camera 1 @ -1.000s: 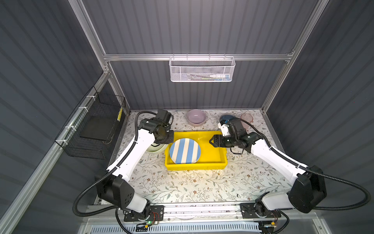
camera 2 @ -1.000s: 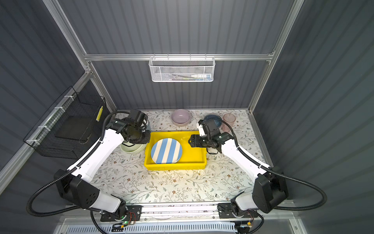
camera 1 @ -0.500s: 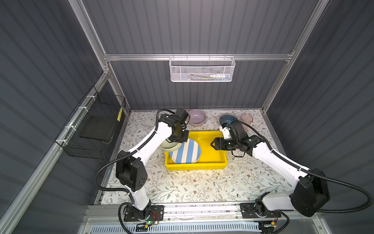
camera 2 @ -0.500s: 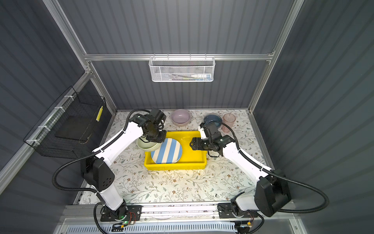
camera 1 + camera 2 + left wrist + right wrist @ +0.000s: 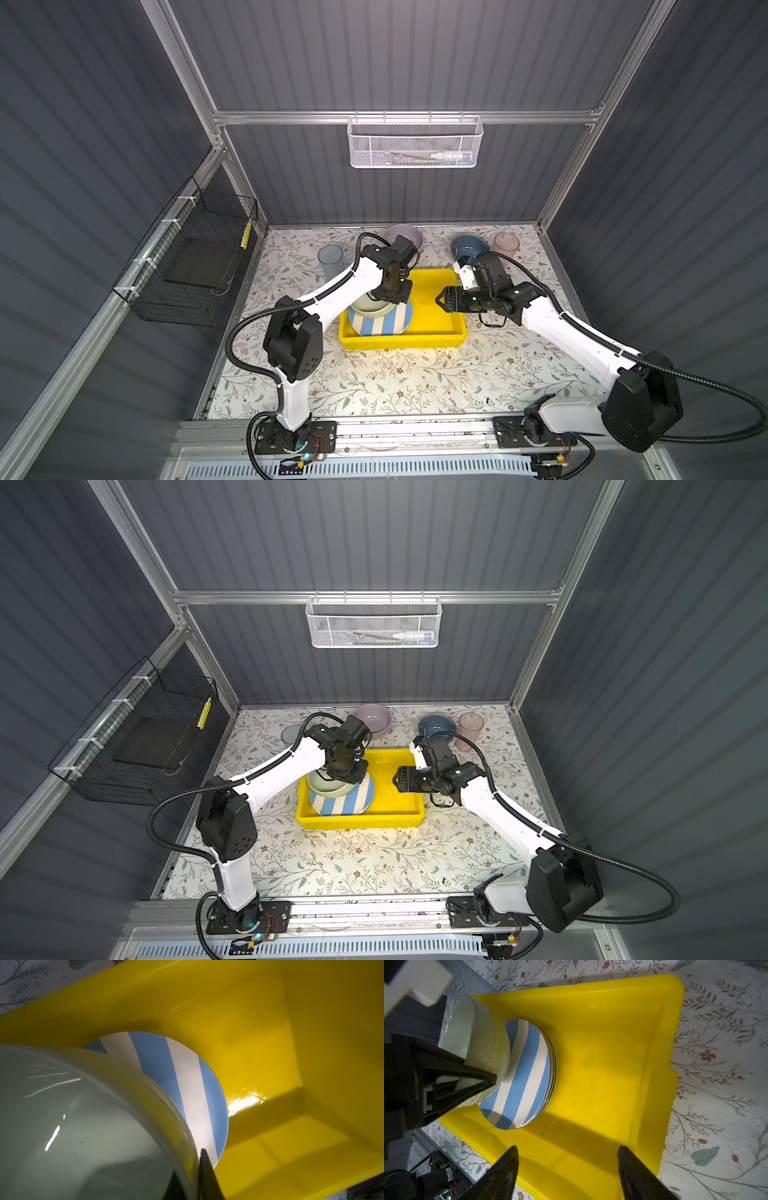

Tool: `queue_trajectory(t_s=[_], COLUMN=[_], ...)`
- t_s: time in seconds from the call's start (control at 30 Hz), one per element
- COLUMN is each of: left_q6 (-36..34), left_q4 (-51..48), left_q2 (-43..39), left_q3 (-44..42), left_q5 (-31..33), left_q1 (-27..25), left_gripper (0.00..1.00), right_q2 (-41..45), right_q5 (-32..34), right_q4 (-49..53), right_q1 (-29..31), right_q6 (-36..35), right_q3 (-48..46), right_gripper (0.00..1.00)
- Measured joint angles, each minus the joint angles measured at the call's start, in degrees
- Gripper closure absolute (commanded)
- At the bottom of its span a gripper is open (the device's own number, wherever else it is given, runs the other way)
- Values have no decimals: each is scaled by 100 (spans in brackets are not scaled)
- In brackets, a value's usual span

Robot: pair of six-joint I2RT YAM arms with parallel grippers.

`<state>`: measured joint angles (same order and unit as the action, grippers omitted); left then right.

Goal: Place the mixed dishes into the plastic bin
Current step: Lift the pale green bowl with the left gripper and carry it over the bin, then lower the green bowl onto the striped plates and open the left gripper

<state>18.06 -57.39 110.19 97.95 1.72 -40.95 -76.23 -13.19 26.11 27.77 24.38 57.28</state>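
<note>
- The left gripper is pinched on the rim of the pale green bowl. In the left wrist view one black finger lies outside the wall and the other inside.
- The bowl hangs tilted from that gripper, directly over the blue-white striped plate. Whether its base touches the plate cannot be told.
- The striped plate lies below the left gripper, in the end of the yellow bin on that arm's side. In the right wrist view, edges of more plates show under the plate.
- The right gripper is spread wide and holds nothing. It hovers over the bin's bare end, with its tips pointing toward the bowl and the left gripper.
- Outside the bin on the floral tabletop, a dark blue bowl and a pink tumbler stand just behind the right gripper's wrist.
- A lilac bowl sits just beyond the left gripper, and a blue tumbler stands to its outer side.
</note>
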Motion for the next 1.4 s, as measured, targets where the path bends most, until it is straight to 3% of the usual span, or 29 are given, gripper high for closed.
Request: queue_trajectory(t_s=[0.43, 0.63, 1.07, 1.23, 1.4], left_q6=[66, 81, 173, 243, 363], left_q4=[-63, -61, -17, 153, 420], left_q2=[321, 321, 319, 175, -599], left_q3=[109, 109, 81, -136, -435], left_q5=[229, 195, -120, -173, -90], left_q1=[-105, -125, -151, -151, -151], left_gripper=[100, 89, 76, 60, 50], right_q2=[170, 168, 37, -2, -238], right_q5=[17, 13, -13, -15, 7], right_q4=[-39, -66, -129, -125, -87], right_q1=[-96, -101, -101, -101, -101], right_q6=[-13, -9, 2, 4, 2], right_q3=[-232, -232, -232, -219, 61], right_gripper=[24, 24, 24, 25, 25])
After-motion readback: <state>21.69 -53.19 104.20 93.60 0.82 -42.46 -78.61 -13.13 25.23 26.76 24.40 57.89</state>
